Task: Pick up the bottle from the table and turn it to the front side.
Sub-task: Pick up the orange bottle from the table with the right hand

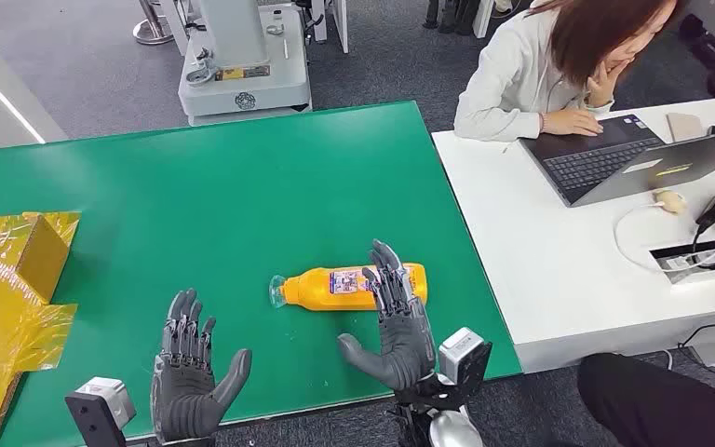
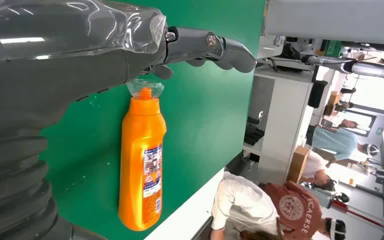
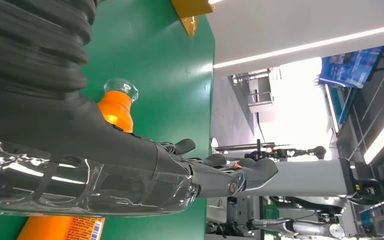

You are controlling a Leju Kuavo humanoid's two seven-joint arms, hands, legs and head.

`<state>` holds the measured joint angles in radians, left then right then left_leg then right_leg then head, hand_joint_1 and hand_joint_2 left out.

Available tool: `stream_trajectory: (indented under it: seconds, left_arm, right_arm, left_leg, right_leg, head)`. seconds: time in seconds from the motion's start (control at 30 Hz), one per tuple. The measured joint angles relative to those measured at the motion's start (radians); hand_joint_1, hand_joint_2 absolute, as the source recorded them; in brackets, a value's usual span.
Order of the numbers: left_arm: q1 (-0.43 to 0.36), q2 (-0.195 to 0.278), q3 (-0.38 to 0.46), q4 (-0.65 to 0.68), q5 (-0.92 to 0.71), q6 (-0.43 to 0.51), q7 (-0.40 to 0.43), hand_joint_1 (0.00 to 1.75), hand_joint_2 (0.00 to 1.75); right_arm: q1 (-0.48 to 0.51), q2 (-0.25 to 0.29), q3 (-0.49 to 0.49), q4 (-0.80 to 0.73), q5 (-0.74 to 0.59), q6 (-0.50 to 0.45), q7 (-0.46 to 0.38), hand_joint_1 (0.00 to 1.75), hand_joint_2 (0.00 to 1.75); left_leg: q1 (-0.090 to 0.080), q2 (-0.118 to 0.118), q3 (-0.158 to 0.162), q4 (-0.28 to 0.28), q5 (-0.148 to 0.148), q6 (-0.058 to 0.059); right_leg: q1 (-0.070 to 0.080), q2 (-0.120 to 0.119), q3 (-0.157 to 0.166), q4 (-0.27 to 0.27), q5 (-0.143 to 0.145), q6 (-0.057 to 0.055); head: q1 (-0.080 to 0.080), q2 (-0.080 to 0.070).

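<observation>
Orange plastic bottle with a clear cap and printed label (image 1: 349, 287) lies on its side on the green table top (image 1: 223, 196), near the front edge, cap pointing toward the robot's left. Label faces partly up, so the bottle probably needs rolling about its long axis once lifted.

Right hand (image 1: 396, 317) is spread flat above the bottle's base end, fingers wide, thumb out to the side; fingertips overlap the label in the head view. Whether they touch the bottle, cannot tell. Nothing is gripped. Likely reason for this pose: an open span set up to close around the bottle's body.

Left hand (image 1: 186, 372) is over bare table, well apart from the bottle, fingers apart, holding nothing. Judged to be waiting.

A cardboard box covered in yellow film lies at the table's left edge, away from the work.

Count: one bottle, two robot hands, one film-covered cardboard box. One person (image 1: 559, 70) sits at the adjacent white desk (image 1: 559, 270) with one open laptop (image 1: 633, 158).
</observation>
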<state>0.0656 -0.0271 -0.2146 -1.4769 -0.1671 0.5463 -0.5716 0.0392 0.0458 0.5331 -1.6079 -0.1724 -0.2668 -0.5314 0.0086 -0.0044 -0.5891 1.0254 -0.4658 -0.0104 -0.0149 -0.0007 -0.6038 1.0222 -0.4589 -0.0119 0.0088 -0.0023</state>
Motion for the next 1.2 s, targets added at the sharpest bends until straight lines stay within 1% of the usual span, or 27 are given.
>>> stream_trajectory:
  seconds: [0.23, 0.37, 0.73, 1.2]
  left_arm:
    - [0.005, 0.006, 0.007, -0.004, 0.003, 0.004, -0.001, 0.00, 1.75]
    - [0.014, 0.011, 0.008, -0.007, 0.012, 0.022, -0.006, 0.00, 1.75]
    - [0.042, 0.021, 0.018, -0.050, 0.016, 0.048, -0.008, 0.00, 1.75]
    - [0.075, 0.027, 0.038, -0.105, 0.006, 0.065, -0.001, 0.00, 1.75]
  right_arm:
    - [-0.010, 0.000, 0.002, 0.019, -0.004, 0.003, 0.000, 0.00, 1.75]
    - [-0.023, 0.000, 0.011, 0.035, -0.031, 0.022, -0.002, 0.00, 1.75]
    - [-0.094, 0.000, 0.044, 0.117, -0.070, 0.053, -0.016, 0.00, 1.75]
    - [-0.127, 0.000, 0.078, 0.152, -0.090, 0.054, -0.014, 0.00, 1.75]
  left_leg:
    - [0.000, 0.000, 0.000, 0.000, 0.000, 0.000]
    - [0.000, 0.000, 0.000, 0.000, 0.000, 0.000]
    - [0.000, -0.001, 0.000, 0.000, 0.000, 0.000]
    - [0.000, -0.001, 0.000, 0.000, 0.000, 0.000]
  right_leg:
    - [0.000, 0.000, 0.000, 0.000, 0.000, 0.000]
    - [0.000, 0.000, 0.000, 0.000, 0.000, 0.000]
    - [0.000, -0.001, 0.000, 0.000, 0.000, 0.000]
    - [0.000, -0.001, 0.000, 0.000, -0.001, 0.000]
  head:
    - [0.000, 0.000]
    - [0.000, 0.000]
    - [0.000, 0.000]
    - [0.000, 0.000]
